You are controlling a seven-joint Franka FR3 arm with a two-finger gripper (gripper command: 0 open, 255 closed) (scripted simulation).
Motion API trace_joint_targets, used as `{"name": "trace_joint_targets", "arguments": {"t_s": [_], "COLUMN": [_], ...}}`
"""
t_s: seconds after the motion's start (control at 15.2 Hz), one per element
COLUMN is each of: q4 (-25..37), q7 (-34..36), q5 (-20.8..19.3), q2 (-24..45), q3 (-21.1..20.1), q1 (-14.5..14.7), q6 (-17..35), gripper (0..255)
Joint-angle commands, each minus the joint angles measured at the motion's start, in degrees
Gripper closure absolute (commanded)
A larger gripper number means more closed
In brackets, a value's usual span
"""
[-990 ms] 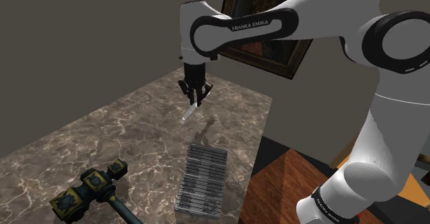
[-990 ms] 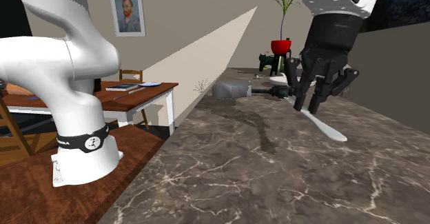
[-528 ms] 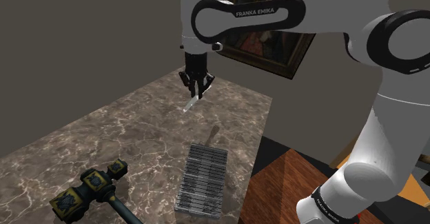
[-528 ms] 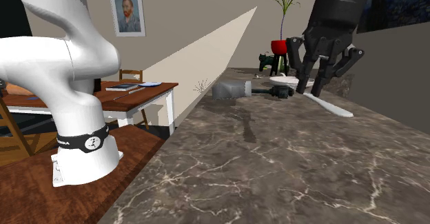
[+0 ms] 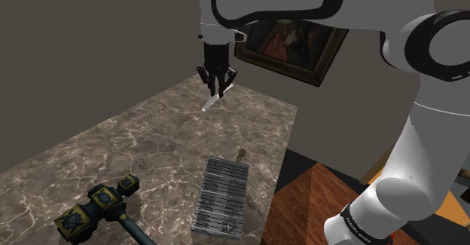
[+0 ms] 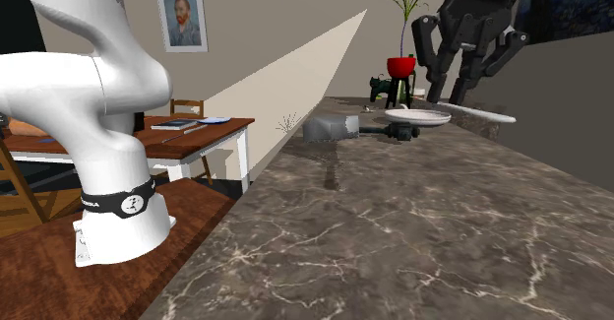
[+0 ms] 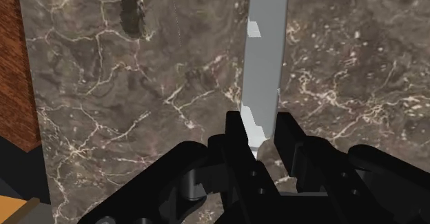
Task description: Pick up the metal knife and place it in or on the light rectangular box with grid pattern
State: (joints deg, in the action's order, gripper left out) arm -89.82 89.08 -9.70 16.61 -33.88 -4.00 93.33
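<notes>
Black two-finger gripper (image 5: pixel 217 85), upper centre, pinches the pale grey knife (image 5: pixel 212 102), now lifted higher; pick done; grey gridded rectangular box (image 5: pixel 221 193) at lower centre awaits.

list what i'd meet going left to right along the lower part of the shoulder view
hammer → grid box → arm's base. The knife, held in the gripper, sits within the box's left-right span, so it is left out.
</notes>
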Motion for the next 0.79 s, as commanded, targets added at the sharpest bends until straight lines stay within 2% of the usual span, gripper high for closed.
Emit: {"name": "trace_joint_targets", "arguments": {"t_s": [0.0,0.2,0.46,0.53,0.59,0.73], "q4": [1.73,3.85,-4.79,-3.42,-3.42,-11.29], "q7": [-0.01,-0.09,1.52,1.09,1.09,-0.38], "q5": [-0.02,0.0,4.19,3.33,3.33,5.2], "q2": [0.11,0.14,-7.34,-5.92,-5.92,-9.66], "q3": [-0.06,-0.13,-1.85,-1.46,-1.45,-1.16], "q1": [0.21,0.41,0.02,-0.06,-0.06,-1.68], "q6": [-1.64,-3.73,-1.47,-1.66,-1.66,4.86], "gripper": [255,255,255,255,0,0]}}
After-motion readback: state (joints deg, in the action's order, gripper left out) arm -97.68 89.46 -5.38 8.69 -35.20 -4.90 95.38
